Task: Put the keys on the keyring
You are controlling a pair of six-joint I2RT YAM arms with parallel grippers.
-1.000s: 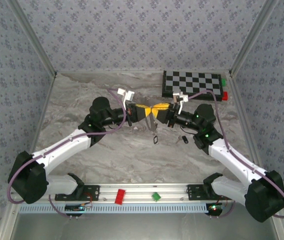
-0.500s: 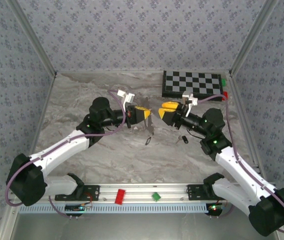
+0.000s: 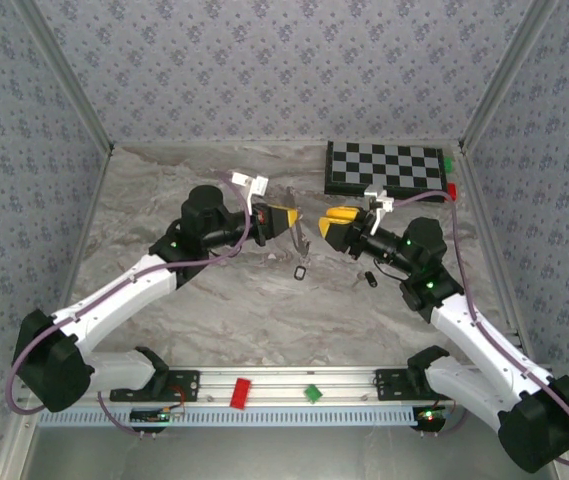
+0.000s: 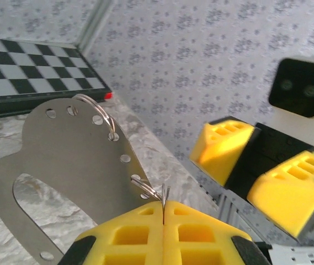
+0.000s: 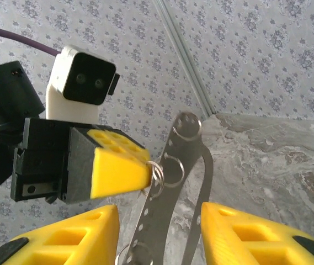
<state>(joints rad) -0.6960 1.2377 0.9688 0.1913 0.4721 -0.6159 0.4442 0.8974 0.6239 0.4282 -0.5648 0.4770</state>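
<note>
My left gripper [image 3: 290, 220] is shut on a small split ring [image 4: 151, 191] of the keyring [image 4: 74, 149], a flat grey metal loop with holes that hangs from it above the table [image 3: 301, 240]. My right gripper [image 3: 332, 222] faces it a short way to the right, open, its yellow fingers [image 5: 63, 240] stopping short of the keyring [image 5: 173, 182]. One black-headed key [image 3: 301, 271] shows just below the keyring's lower end; I cannot tell whether it hangs from it. Another key [image 3: 371, 279] lies on the marble below the right gripper.
A checkered board [image 3: 384, 168] lies at the back right with a red block [image 3: 451, 192] and a green block [image 3: 448, 160] at its right edge. A red block [image 3: 239, 392] and a green block [image 3: 312, 393] sit on the front rail. Patterned walls enclose the table.
The right gripper has drawn back to the right from the left gripper and opened. The left gripper has kept its hold on the keyring and shifted slightly; the key below has swung.
</note>
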